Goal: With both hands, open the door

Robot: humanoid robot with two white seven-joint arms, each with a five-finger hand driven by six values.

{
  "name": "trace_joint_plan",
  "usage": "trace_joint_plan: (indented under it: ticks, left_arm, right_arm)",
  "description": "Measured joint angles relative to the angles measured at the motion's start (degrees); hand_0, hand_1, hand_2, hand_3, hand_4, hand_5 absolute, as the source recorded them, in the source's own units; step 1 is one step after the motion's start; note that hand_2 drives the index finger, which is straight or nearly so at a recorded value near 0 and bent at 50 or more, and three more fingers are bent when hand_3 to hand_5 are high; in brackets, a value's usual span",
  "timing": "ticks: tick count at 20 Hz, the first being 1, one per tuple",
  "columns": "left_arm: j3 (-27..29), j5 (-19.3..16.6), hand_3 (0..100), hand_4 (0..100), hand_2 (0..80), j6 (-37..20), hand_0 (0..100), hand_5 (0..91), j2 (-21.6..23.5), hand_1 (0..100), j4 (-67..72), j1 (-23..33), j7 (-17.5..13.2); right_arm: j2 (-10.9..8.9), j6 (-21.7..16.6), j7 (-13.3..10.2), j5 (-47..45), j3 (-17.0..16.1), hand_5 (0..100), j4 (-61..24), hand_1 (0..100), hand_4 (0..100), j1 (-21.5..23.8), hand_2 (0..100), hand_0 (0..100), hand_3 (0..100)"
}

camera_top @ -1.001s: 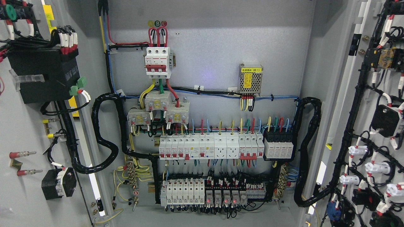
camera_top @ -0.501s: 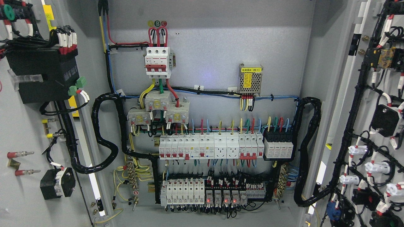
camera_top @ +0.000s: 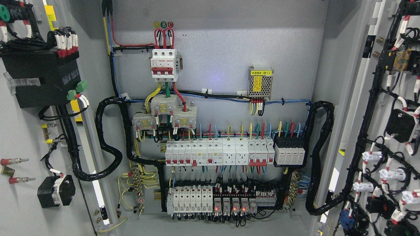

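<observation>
So both doors of this electrical cabinet are swung wide. The left door (camera_top: 23, 137) sits at the left edge showing its inner face, with a black module, wire looms and a couple of red-tipped studs on it. The right door (camera_top: 390, 131) is at the right edge, covered in black cable harness and white connectors. Between them, on the far wall, the back panel (camera_top: 213, 59) is fully exposed: a red-handled main breaker (camera_top: 164, 64) up top and rows of small breakers (camera_top: 216, 152) lower down.

Neither robot hand is in the shot, so I can't say if they're open, closed or gripping anything.

My read is the opening is basically done, maybe the last bit of swing on the left leaf. To do it well I'd push on bare sheet metal near the outer edge, go slow, and stay clear of the wiring and studs so nothing snags.
</observation>
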Motion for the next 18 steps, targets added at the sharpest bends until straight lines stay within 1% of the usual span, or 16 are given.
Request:
trace_joint_plan:
  ticks: [4,7,8,11,13,14,16,17,18]
  left_arm:
    - [0.0,0.0,0,0,0.0,0.0,0,0.0,0.0,0,0.0,0.0,0.0]
    - [0.0,0.0,0,0,0.0,0.0,0,0.0,0.0,0,0.0,0.0,0.0]
    - [0.0,0.0,0,0,0.0,0.0,0,0.0,0.0,0,0.0,0.0,0.0]
    - [0.0,0.0,0,0,0.0,0.0,0,0.0,0.0,0,0.0,0.0,0.0]
    - [0.0,0.0,0,0,0.0,0.0,0,0.0,-0.1,0,0.0,0.0,0.0]
    - [0.0,0.0,0,0,0.0,0.0,0,0.0,-0.1,0,0.0,0.0,0.0]
    - [0.0,0.0,0,0,0.0,0.1,0,0.0,-0.1,0,-0.4,0.0,0.0]
    - [0.0,0.0,0,0,0.0,0.2,0,0.0,0.1,0,-1.0,0.0,0.0]
    - [0.0,0.0,0,0,0.0,0.2,0,0.0,0.3,0,-2.0,0.2,0.0]
  right_arm:
    - [0.07,0.0,0.0,0.1,0.4,0,0.1,14,0,-0.3,0,21,0]
    - [-0.19,-0.1,0.0,0.2,-0.1,0,0.2,14,0,0.2,0,21,0]
    - [-0.51,-0.2,0.0,0.2,-0.6,0,0.2,14,0,0.6,0,21,0]
    - [-2.32,-0.7,-0.1,0.1,-2.0,0,0.2,14,0,2.2,0,21,0]
    - [-4.01,-1.3,-0.2,0.2,-3.2,0,0.2,14,0,4.1,0,21,0]
    - [-4.92,-1.8,-0.7,0.2,-3.9,0,0.2,14,0,5.0,0,21,0]
    - [-6.87,-3.2,-2.9,0.2,-5.6,0,0.0,14,0,7.5,0,21,0]
    - [-7.79,-4.3,-5.2,0.4,-6.6,0,-0.2,14,0,8.8,0,21,0]
    - [-8.79,-5.5,-6.8,0.6,-7.7,0,-0.6,15,0,10.3,0,21,0]
